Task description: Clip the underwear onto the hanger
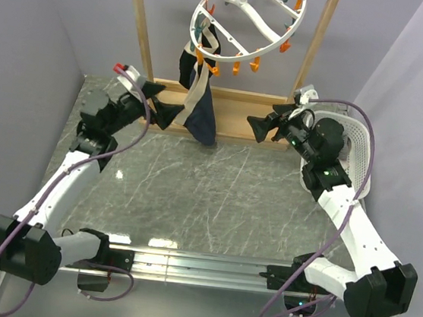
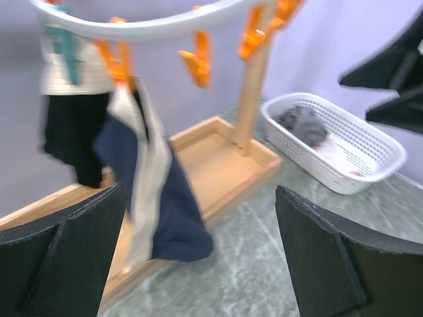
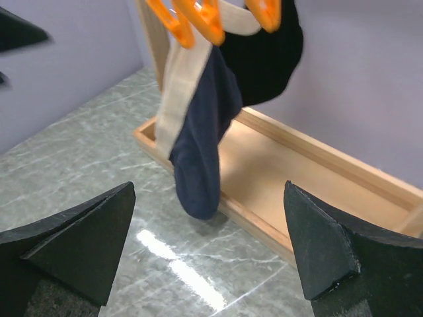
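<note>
The navy underwear [image 1: 202, 111] with a cream waistband hangs from orange clips on the round white hanger [image 1: 250, 17], its lower end near the wooden base. It also shows in the left wrist view [image 2: 158, 191] and the right wrist view [image 3: 201, 125]. My left gripper [image 1: 169, 111] is open and empty just left of the underwear, not touching it. My right gripper [image 1: 261, 128] is open and empty to its right, a short way off. The hanger rim [image 2: 145, 26] with orange clips [image 2: 197, 61] shows above.
A smaller black garment [image 1: 186, 65] hangs on the hanger behind the underwear. The wooden rack frame [image 1: 144, 25] and its base tray [image 1: 235, 115] stand at the back. A white basket [image 1: 361, 156] with grey cloth [image 2: 304, 124] sits at the right.
</note>
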Robot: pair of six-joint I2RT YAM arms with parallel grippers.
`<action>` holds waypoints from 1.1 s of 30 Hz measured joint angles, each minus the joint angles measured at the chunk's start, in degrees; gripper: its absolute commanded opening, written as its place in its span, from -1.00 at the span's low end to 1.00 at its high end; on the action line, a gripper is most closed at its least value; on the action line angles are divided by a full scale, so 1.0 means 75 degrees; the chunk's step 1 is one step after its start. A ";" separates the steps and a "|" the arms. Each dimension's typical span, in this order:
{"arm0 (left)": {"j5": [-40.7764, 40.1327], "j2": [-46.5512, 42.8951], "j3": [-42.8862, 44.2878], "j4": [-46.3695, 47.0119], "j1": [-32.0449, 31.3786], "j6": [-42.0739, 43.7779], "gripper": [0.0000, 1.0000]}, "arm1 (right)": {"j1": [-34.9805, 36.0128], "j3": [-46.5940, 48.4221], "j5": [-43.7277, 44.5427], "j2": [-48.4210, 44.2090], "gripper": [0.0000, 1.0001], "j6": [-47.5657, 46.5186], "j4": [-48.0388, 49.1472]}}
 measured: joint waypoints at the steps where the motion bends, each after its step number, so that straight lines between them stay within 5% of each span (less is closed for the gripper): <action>1: -0.0017 0.0052 -0.0117 0.0198 -0.0184 0.0006 0.97 | -0.0009 0.0093 -0.0090 -0.0032 1.00 -0.0058 -0.0079; 10: -0.0627 0.1454 -0.0408 0.2387 -0.2028 0.0093 0.70 | -0.0023 0.2020 -0.0976 0.0699 0.91 0.0032 -0.1402; 24: -0.1880 0.3657 0.0589 0.5007 -0.2617 0.0160 0.51 | -0.0187 0.2591 -0.1597 0.1431 0.65 0.1859 -0.1055; 33: -0.2777 0.4669 0.1571 0.5712 -0.3063 0.0784 0.48 | -0.0259 0.2804 -0.1527 0.1766 0.81 0.2646 -0.0685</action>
